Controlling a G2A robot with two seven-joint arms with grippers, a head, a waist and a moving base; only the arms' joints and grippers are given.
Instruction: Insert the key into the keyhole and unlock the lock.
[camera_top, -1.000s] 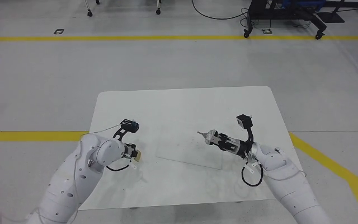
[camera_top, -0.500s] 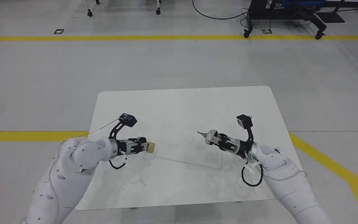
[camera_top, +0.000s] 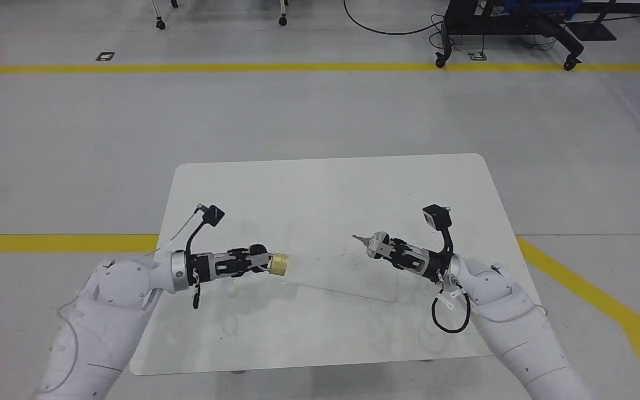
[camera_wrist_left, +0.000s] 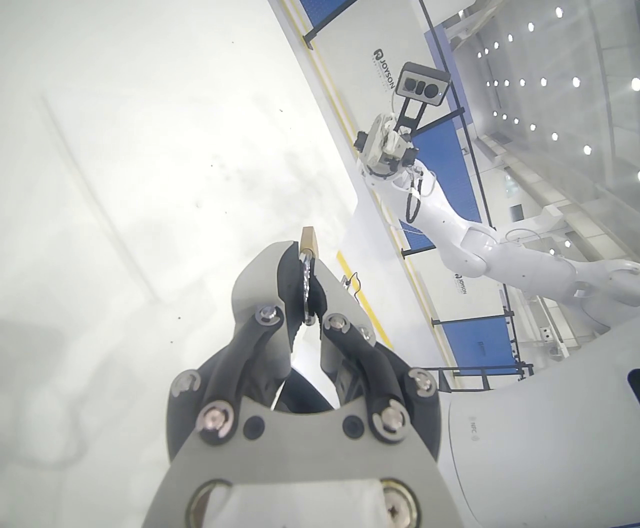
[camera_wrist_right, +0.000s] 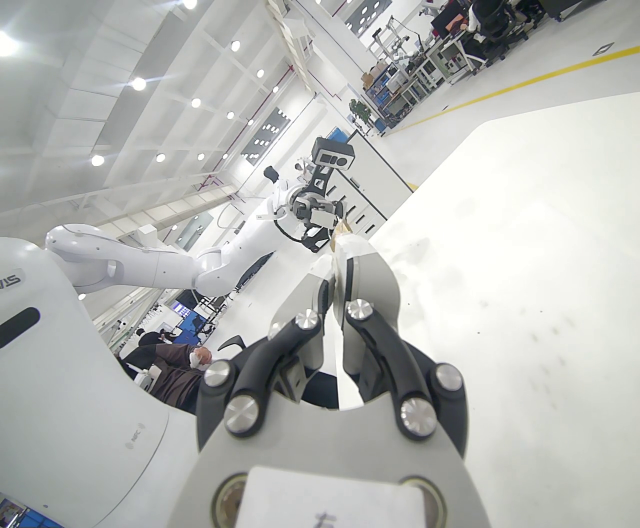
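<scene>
In the top view my left gripper (camera_top: 262, 262) is over the white table (camera_top: 330, 190), left of centre, shut on a small brass lock (camera_top: 282, 263) that sticks out toward the other arm. The left wrist view has the lock (camera_wrist_left: 309, 240) pinched between the fingertips of the left gripper (camera_wrist_left: 306, 262). My right gripper (camera_top: 380, 245) hovers right of centre, shut on a thin metal key (camera_top: 358, 238) whose tip points at the lock. A gap of bare table separates key and lock. In the right wrist view the right gripper (camera_wrist_right: 336, 265) has its fingers pressed together, and the lock (camera_wrist_right: 341, 228) shows just beyond them.
A faint rectangular outline (camera_top: 335, 282) lies on the tabletop between the arms. Around the table there is open floor with yellow lines. A black wheeled frame (camera_top: 510, 30) stands far back on the right.
My left arm has swung out from near its body toward the table's centre, carrying the lock closer to the key and turning it to face right. The right arm has stayed still.
</scene>
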